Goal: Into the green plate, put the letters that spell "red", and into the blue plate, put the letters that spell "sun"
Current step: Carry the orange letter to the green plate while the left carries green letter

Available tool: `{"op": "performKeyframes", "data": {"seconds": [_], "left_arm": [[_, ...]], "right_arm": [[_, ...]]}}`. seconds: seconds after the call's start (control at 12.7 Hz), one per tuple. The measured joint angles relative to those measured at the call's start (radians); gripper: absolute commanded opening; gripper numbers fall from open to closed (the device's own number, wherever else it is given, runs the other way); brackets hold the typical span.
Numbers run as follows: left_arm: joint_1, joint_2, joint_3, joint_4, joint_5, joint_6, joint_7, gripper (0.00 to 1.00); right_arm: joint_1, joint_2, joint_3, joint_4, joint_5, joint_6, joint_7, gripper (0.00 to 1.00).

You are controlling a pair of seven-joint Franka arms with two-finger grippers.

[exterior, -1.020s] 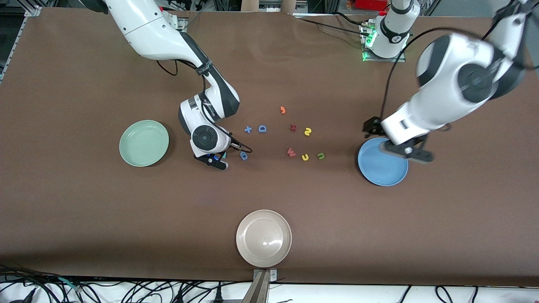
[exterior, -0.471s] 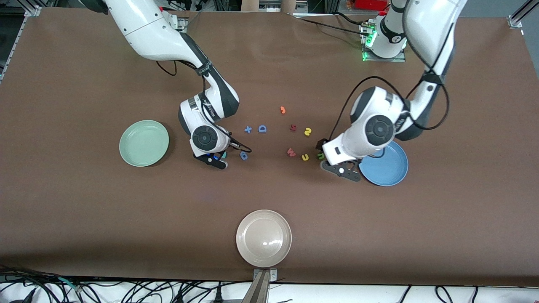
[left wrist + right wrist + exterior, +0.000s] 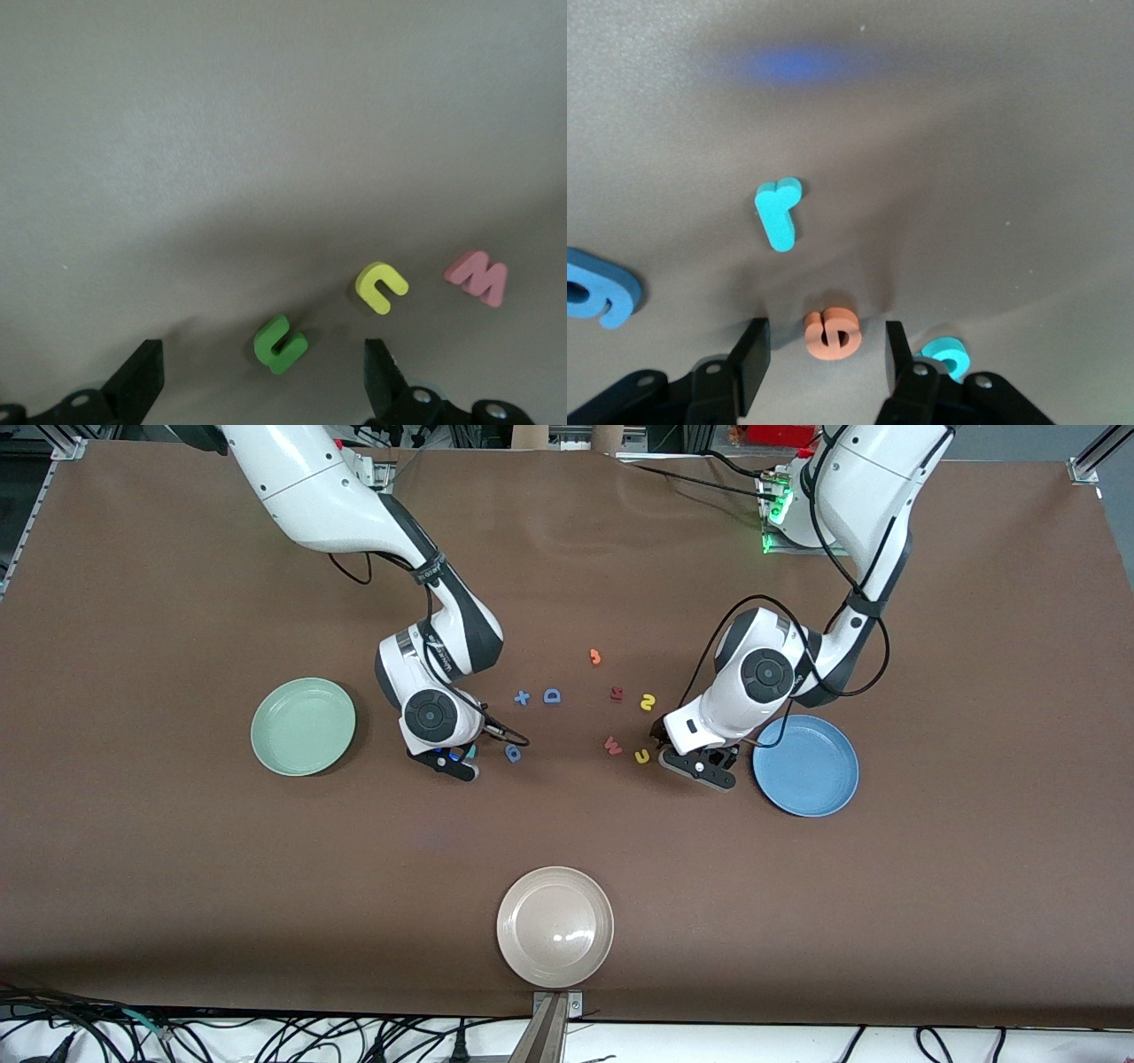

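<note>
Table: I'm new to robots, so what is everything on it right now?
green plate: one, mint, right arm's end.
blue plate: one, sky blue, left arm's end.
beige plate: one, nearest the front camera.
e: one, orange, between the right gripper's fingers.
r, d: two, teal, beside e.
u: one, green, under the left gripper.
yellow letters: two, beside u.
w: one, red, mid-table.
dark red letter: one, mid-table.
orange hook: one, nearest the bases.
blue letters: three, mid-table.
right gripper: open, straddling e.
left gripper: open, over u.
</note>
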Motion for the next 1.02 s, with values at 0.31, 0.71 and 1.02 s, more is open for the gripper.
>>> {"op": "performKeyframes", "data": {"seconds": [0.31, 0.71, 1.02], "left_arm": [[-0.016, 0.023, 0.000, -0.009, 0.030, 0.017, 0.004, 0.87], [-0.019, 0.044, 0.007, -0.013, 0.064, 0.040, 0.005, 0.33], [-0.021, 0.038, -0.001, -0.012, 0.068, 0.039, 0.005, 0.27]], "right_arm": [[0.000, 0.000, 0.000, -0.001, 0.005, 0.001, 0.000, 0.31], [-0.001, -0.005, 0.000, -0.004, 0.009, -0.002, 0.000, 0.19], [-0.023, -0.030, -0.017, 0.012, 0.008, -0.046, -0.029, 0.19]]}}
